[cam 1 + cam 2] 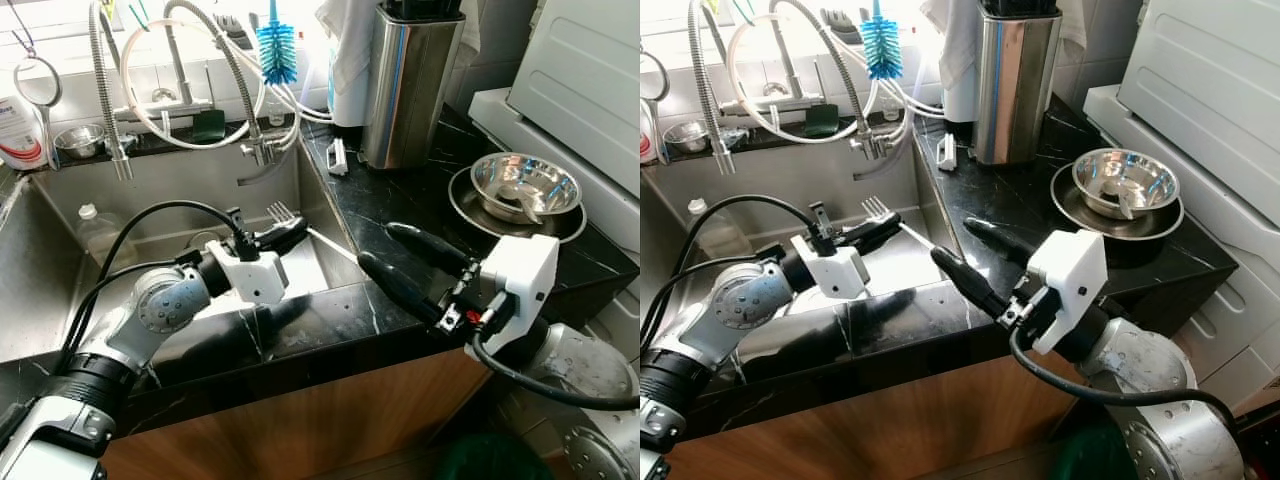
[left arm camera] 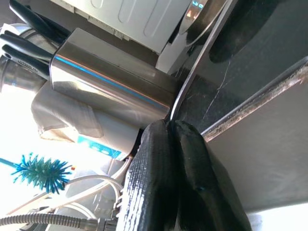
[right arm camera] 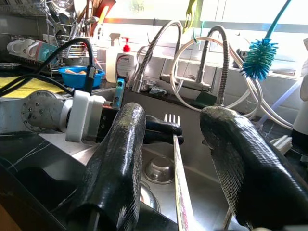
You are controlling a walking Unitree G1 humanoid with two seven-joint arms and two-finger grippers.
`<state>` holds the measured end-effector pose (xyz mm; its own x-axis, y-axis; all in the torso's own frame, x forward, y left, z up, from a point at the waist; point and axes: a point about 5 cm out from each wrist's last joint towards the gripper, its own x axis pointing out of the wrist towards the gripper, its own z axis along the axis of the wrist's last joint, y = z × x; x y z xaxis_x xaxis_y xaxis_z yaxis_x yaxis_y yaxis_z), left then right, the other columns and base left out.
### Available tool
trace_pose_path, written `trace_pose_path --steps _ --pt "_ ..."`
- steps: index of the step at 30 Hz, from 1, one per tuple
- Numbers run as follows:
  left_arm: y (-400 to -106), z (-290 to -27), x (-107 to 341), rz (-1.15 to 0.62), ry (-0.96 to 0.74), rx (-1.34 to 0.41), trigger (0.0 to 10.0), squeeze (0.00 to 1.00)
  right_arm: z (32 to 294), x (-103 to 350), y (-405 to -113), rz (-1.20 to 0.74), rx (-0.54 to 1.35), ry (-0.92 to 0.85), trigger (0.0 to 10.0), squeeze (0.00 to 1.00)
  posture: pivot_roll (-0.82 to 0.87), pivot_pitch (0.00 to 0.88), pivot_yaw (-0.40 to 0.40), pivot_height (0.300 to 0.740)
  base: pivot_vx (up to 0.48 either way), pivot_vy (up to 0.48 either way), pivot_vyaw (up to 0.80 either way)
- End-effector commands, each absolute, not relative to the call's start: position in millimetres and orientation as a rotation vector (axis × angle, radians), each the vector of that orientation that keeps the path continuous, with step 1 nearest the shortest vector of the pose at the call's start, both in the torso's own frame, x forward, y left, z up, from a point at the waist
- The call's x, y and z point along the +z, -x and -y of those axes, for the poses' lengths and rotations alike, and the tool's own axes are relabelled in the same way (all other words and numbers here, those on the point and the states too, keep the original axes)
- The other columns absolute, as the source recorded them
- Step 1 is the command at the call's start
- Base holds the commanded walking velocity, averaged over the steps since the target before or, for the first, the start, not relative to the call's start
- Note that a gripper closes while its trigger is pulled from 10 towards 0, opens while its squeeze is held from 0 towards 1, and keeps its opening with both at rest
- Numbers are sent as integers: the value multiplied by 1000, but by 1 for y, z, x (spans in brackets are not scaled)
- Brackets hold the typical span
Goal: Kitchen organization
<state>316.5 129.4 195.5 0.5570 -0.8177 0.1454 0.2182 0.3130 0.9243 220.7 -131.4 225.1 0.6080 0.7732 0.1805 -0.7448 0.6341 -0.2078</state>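
Steel fork, tines up, sits pinched in my left gripper above the sink; my right gripper gapes beside it; no writing readable.

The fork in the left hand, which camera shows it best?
The right wrist view: the fork shows tines and long handle, running between the open right hand's fingers, with the left hand shut on it. The eye views show its tines and handle smaller above the sink. The left wrist view shows just the handle.
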Motion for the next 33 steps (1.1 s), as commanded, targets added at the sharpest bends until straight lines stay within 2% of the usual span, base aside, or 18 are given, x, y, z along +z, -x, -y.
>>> trace_pose_path --steps 1,12,13,15,16,18,19,25,27,28,33 --pt "-319 -133 196 680 -1058 -738 0 0 128 232 -216 293 905 125 10000 0 27 31 39 740 0 0 0" --pt "-334 -142 194 583 -1104 -603 0 0 131 243 -214 343 891 130 10000 0 27 0 34 740 0 0 0" --pt "-337 -143 196 575 -1103 -580 588 0 131 244 -215 347 889 136 10000 0 28 1 35 740 0 0 0" --pt "-342 -146 199 559 -1096 -542 588 0 131 247 -217 357 886 143 10000 0 26 7 40 740 0 0 0" --pt "-346 -148 199 531 -1091 -511 1804 0 132 249 -218 370 880 144 10000 0 26 10 42 740 0 0 0" --pt "-348 -150 199 510 -1089 -489 1804 0 132 251 -219 379 876 143 10000 0 25 11 43 740 0 0 0" --pt "-353 -154 199 479 -1070 -450 10000 0 133 256 -220 400 859 148 10000 0 23 14 47 740 0 0 0" --pt "-368 -174 202 341 -842 -282 10000 0 139 264 -224 445 744 162 10000 0 21 22 49 740 0 0 0" --pt "-376 -188 202 260 -681 -201 10000 0 148 269 -229 471 626 186 10000 0 20 22 47 740 0 0 0" --pt "-376 -188 202 260 -681 -201 10000 0 148 269 -229 471 626 186 10000 0 20 22 47 740 0 0 0" --pt "-381 -210 199 168 -520 -111 10000 0 173 277 -236 502 364 204 10000 0 13 23 46 740 0 0 0"
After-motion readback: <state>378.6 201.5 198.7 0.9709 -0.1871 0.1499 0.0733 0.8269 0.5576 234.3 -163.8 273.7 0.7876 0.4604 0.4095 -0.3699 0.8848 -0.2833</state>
